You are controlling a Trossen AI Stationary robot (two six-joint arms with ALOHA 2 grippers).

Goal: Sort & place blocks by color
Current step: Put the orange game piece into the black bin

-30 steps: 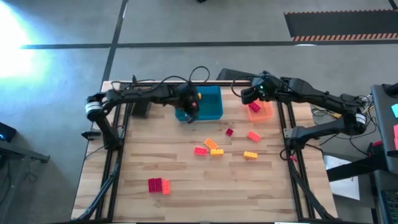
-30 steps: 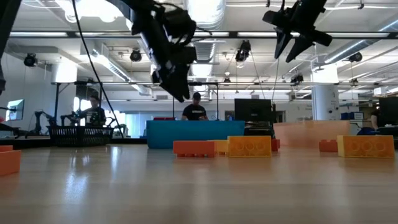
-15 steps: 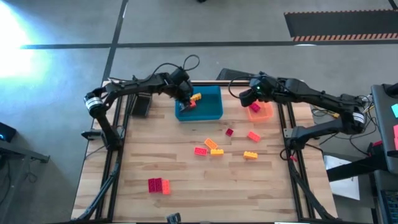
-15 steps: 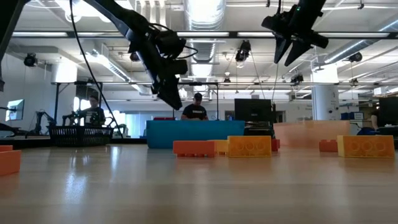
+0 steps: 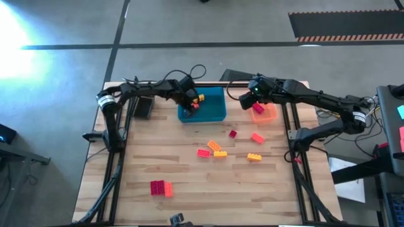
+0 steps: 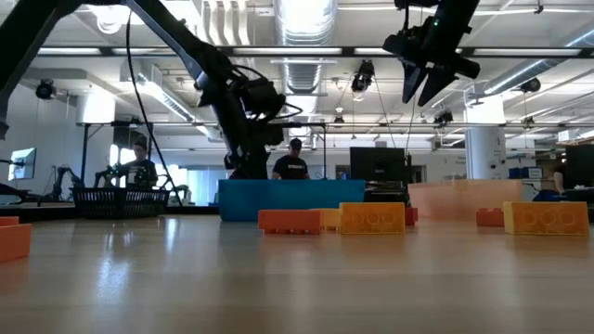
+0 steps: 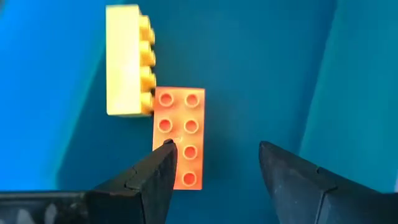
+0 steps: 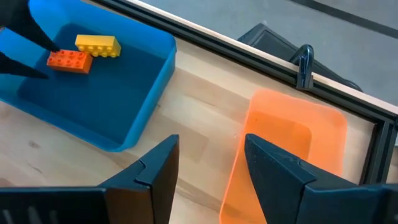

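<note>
An orange-red block [image 7: 178,138] lies studs up on the floor of the blue tray [image 5: 214,110]. A yellow block [image 7: 127,60] lies on its side against it. My left gripper [image 7: 214,149] reaches down into the tray, open, over one end of the orange-red block [image 5: 192,106]. My right gripper [image 8: 208,168] hangs open and empty in the air, above the gap between the blue tray and the orange tray [image 8: 292,149]. In the low view it is high up [image 6: 422,88]. Several red, yellow and magenta blocks [image 5: 214,149] lie loose on the table. My left gripper has one fingertip [image 7: 165,151] at a long side of the orange-red block, near one end; I cannot tell whether it touches. The other finger [image 7: 280,163] stands well clear of the block. The fingers slant down from above, and the block rests flat on the tray floor.
The orange tray holds a red block [image 5: 258,108]. A dark tray [image 5: 142,107] stands left of the blue one. Loose blocks lie mid-table [image 5: 255,157], and a red-pink pair [image 5: 161,187] lies near the front left. Bare wood lies to the left.
My left gripper has moved toward the table's far edge and sunk into the blue tray, down over the orange-red block, with its fingers still open. My right gripper has drifted slightly toward the blue tray. The blocks have stayed where they were.
</note>
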